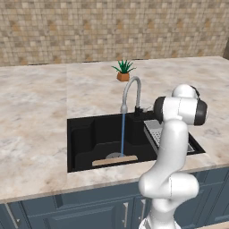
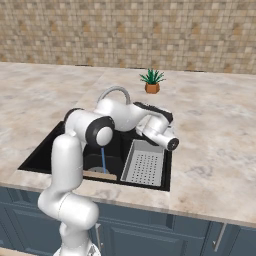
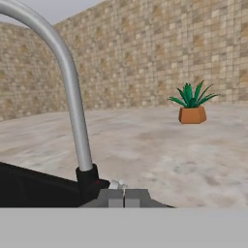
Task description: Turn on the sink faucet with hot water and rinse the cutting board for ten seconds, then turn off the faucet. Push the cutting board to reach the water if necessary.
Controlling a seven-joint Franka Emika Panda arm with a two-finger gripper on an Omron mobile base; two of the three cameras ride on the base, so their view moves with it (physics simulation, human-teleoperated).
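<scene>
Running from the sink faucet [image 1: 131,91], the water [image 1: 122,134] drops as a thin blue stream by the drain, just behind the cutting board [image 1: 115,160], which lies flat on the floor of the sink [image 1: 82,136] along its front edge, so it looks just short of the stream and may need a push. The gripper [image 3: 124,197] sits at the faucet's dark base, by the sink's back edge, its fingertips pressed together and pinching nothing; that spot suits nudging the small side handle, probably to shut the flow once rinsing is done. A grey perforated drain tray [image 2: 144,162] fills the basin's right end. The marbled beige counter [image 1: 36,112] carries a small potted plant [image 1: 123,69] near its back edge, under a wall of tan mosaic tile [image 1: 112,27]; blue-grey cabinet fronts [image 1: 89,208] run below.
</scene>
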